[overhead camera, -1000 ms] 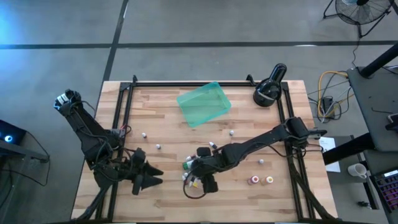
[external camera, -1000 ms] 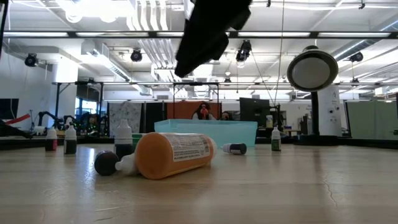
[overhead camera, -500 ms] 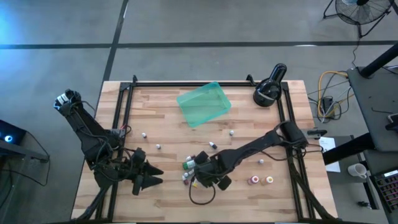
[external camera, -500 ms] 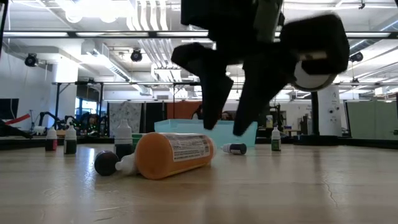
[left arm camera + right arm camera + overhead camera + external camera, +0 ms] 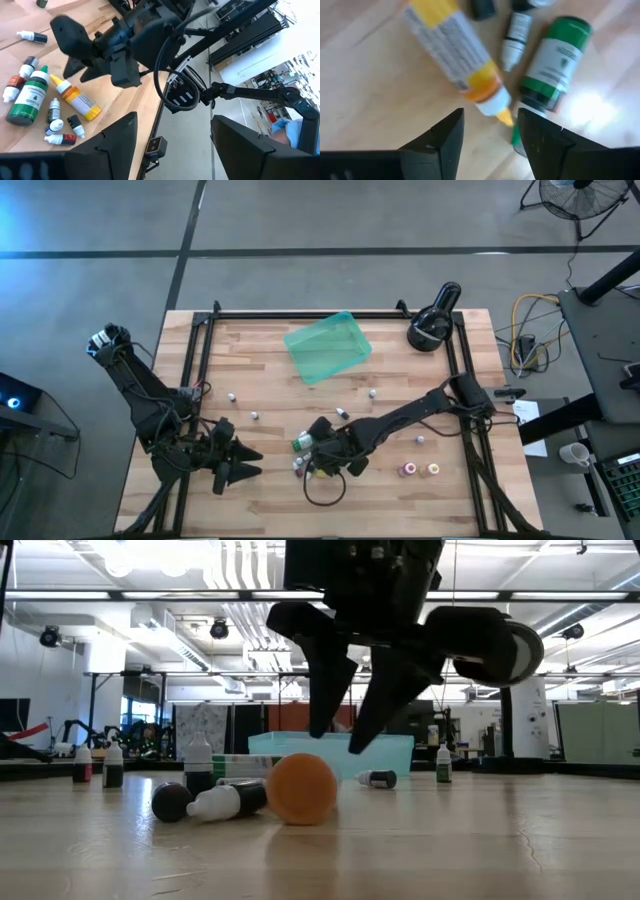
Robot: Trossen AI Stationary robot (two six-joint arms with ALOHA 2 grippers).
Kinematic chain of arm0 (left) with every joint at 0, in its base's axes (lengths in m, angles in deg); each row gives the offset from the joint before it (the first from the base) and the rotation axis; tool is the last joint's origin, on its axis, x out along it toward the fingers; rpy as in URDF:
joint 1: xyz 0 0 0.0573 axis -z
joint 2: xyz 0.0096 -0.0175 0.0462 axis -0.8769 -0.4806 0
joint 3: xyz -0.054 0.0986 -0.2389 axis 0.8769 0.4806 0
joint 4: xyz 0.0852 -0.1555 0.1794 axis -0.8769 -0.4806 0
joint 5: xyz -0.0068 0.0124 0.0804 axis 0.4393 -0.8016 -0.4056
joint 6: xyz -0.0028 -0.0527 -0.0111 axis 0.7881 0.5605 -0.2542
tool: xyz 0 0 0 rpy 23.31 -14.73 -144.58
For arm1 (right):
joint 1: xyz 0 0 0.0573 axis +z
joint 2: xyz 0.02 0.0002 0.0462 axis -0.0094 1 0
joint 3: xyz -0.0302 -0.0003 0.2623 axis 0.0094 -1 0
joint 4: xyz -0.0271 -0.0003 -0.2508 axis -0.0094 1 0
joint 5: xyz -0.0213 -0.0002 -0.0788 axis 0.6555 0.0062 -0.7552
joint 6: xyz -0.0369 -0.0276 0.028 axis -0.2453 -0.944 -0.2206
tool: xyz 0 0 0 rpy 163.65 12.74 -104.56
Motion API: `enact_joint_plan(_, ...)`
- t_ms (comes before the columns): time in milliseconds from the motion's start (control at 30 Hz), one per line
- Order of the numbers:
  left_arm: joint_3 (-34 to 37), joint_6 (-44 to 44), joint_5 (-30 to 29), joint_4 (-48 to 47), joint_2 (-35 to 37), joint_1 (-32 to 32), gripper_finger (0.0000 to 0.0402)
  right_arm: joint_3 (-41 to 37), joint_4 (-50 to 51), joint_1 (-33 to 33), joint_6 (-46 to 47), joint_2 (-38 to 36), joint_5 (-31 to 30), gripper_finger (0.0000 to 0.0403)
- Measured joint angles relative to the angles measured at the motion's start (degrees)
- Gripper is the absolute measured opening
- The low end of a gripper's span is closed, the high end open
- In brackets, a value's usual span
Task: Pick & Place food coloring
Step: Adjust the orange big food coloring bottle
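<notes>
Lying on its side near the table's point(image 5: 450, 490) front edge, roughly at mid-width: an orange bottle point(image 5: 457, 47) of food coloring, yellow tip toward the right gripper point(image 5: 487, 137), long axis flat on the wood and slanted across the boards. Seen from table height, round base point(image 5: 301, 789) turned squarely at the lens, so length running straight away from that camera. Just beside it, a larger green bottle point(image 5: 552, 60), also flat, steeply angled to it, with a few tiny white-capped bottles point(image 5: 57, 125) clustered around both. More tiny bottles scattered apart toward the table's middle point(image 5: 254, 416), and two standing near the front right corner point(image 5: 419, 469).

Right gripper hovering directly over the orange bottle's tip, fingers point(image 5: 330, 670) parted and empty, one on each side of the tip, not touching it.

Left gripper point(image 5: 240, 463) held high near the front left corner, fingers point(image 5: 115, 142) spread wide, grasping nothing.

Teal tray point(image 5: 328, 346) tilted at an angle near the back edge, well apart from the bottles; black round lamp point(image 5: 432, 320) at the back right corner
</notes>
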Motion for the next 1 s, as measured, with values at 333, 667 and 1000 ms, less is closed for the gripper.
enact_joint_plan(333, 0.0, 0.0, 0.0, 0.0, 0.0, 0.0, 0.0225, 0.6, -1.0, -2.0, -7.1, 1.6, 1.3, 0.0209)
enact_joint_plan(667, 0.0, 0.6, 0.0, 0.1, 0.0, 0.0, 0.0225, 0.6, -1.6, -3.0, -8.7, 1.6, 6.7, 0.0233)
enact_joint_plan(1000, 0.0, 2.2, -1.1, 0.1, 0.0, 0.0, 0.0225, -1.3, -4.1, -2.7, -8.7, 1.6, 9.9, 0.0213)
